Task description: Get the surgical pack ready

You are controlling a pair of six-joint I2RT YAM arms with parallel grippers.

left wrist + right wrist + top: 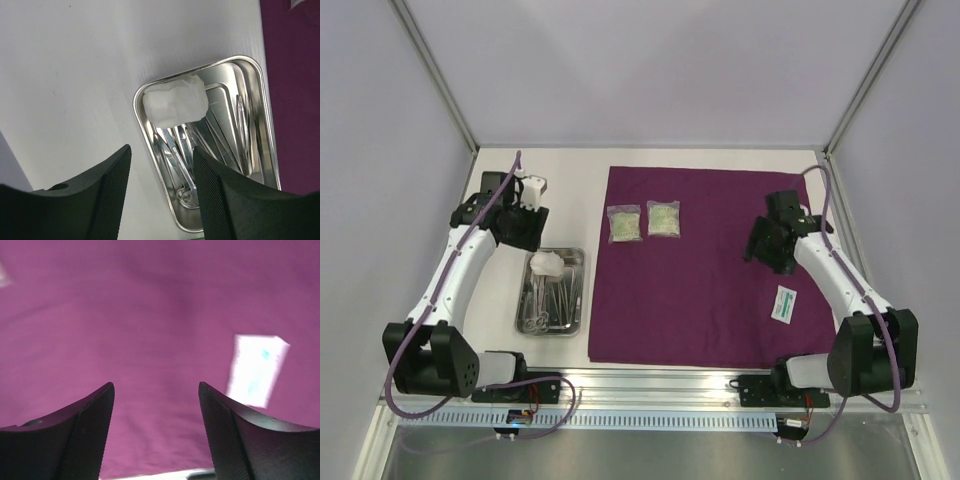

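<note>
Above the steel tray (220,64), the left gripper (161,170) hangs with jaws apart and empty; over the purple sheet (160,315) the right gripper (155,405) is likewise apart, holding nothing. Roughly midway by my read: sheet spread flat mid-table with two clear packets (624,224) and a white sachet (783,303) on it, while the shiny tray with gauze wad (175,102) and instruments (180,160) sits just beside its left edge, nothing wrapped yet

We see a white tabletop (570,165) walled by plain pale grey panels (660,60). Slim aluminium posts (432,70) mark its back corners, a ribbed aluminium rail (660,385) its near edge.
</note>
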